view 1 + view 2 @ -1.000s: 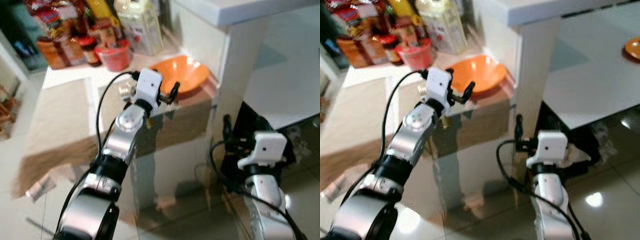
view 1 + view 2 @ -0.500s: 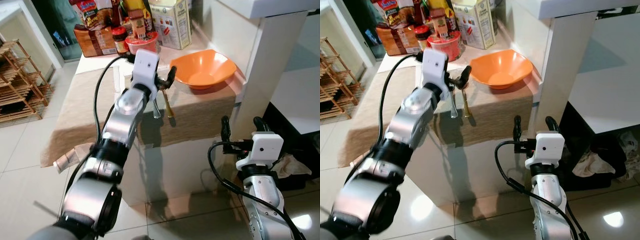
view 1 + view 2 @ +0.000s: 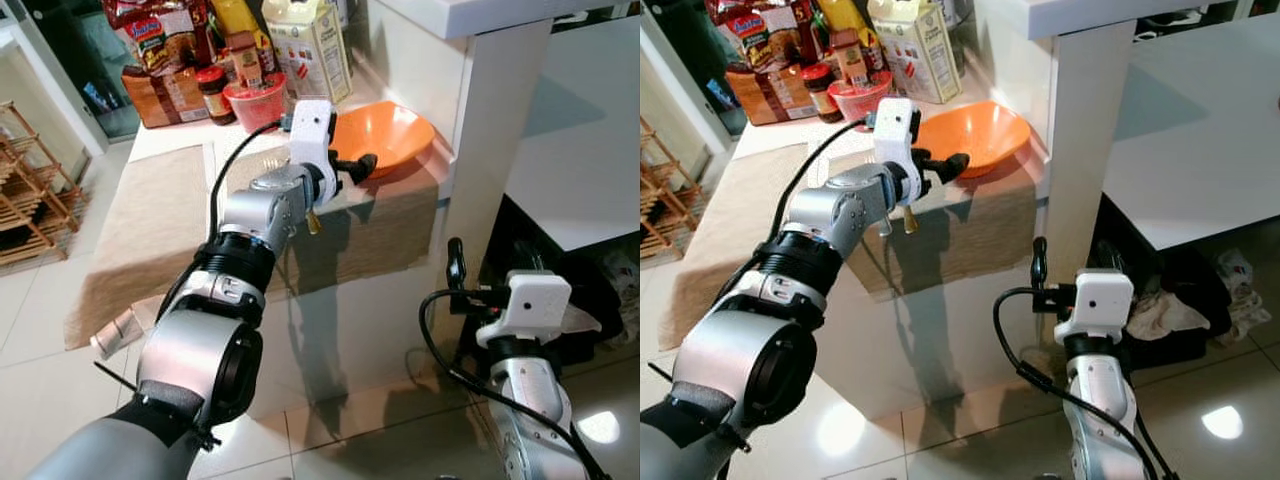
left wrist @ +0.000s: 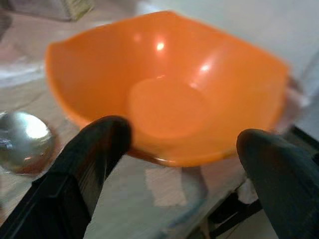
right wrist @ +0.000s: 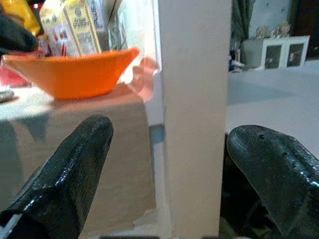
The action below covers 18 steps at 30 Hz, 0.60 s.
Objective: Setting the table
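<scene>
An orange bowl (image 3: pixel 390 130) sits at the right end of a low counter covered with a beige cloth (image 3: pixel 150 220). My left gripper (image 3: pixel 356 167) reaches over the counter to the bowl's near rim and is open. In the left wrist view the bowl (image 4: pixel 169 94) lies just ahead between the two black fingers (image 4: pixel 99 144), nothing held. A metal spoon (image 4: pixel 22 142) lies on the cloth beside the bowl, and a spoon handle (image 3: pixel 313 222) pokes out under my left wrist. My right gripper (image 3: pixel 488 262) stands open, low beside the white pillar (image 5: pixel 194 99).
Groceries crowd the back of the counter: a carton (image 3: pixel 312 45), a red tub (image 3: pixel 255 100), jars and packets. A white pillar (image 3: pixel 490 130) rises right of the bowl, with a white table (image 3: pixel 590 150) beyond. A wooden rack (image 3: pixel 30 195) stands on the tiled floor at left.
The camera has shifted. My left gripper has turned, its fingers swinging nearer the bowl's near rim. The right arm has kept its place.
</scene>
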Available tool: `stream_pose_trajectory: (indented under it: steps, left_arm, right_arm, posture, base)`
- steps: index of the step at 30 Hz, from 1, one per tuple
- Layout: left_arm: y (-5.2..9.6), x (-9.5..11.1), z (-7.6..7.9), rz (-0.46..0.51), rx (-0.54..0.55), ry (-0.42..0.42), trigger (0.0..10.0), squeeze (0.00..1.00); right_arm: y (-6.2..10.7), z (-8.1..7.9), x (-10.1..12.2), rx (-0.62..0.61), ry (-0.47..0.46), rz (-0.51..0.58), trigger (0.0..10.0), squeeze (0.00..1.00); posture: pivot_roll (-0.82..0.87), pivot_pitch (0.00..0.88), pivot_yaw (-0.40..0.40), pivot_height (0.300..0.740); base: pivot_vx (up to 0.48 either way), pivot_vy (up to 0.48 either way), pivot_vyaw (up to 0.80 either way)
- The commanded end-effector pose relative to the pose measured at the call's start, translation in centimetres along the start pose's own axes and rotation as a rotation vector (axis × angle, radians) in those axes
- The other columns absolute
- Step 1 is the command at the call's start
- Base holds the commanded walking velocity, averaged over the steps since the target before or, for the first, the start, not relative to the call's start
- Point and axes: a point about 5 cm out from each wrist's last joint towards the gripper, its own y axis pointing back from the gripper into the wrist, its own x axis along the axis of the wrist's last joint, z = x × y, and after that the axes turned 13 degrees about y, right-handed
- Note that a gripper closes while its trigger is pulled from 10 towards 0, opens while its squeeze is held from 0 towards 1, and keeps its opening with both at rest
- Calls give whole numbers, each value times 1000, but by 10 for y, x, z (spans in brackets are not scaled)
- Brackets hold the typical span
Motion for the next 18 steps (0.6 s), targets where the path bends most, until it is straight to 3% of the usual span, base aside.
stream_pose_trajectory:
  steps: [1, 12, 18]
  left_arm:
    - [2, 10, -9, 17, 44, -4, 10000, 0]
    - [0, 12, -7, -1, 64, 52, 10000, 0]
    - [0, 23, -3, 63, 47, 45, 10000, 0]
  right_arm:
    - [1, -4, 6, 5, -10, 24, 10000, 0]
    - [5, -4, 6, 1, -8, 15, 10000, 0]
    - [7, -5, 6, 0, -8, 8, 10000, 0]
  posture:
    - [-65, 0, 200, 735]
    - [-75, 0, 207, 735]
    - [-77, 0, 208, 735]
  base:
    - [0, 0, 0]
    - [0, 0, 0]
    - [0, 0, 0]
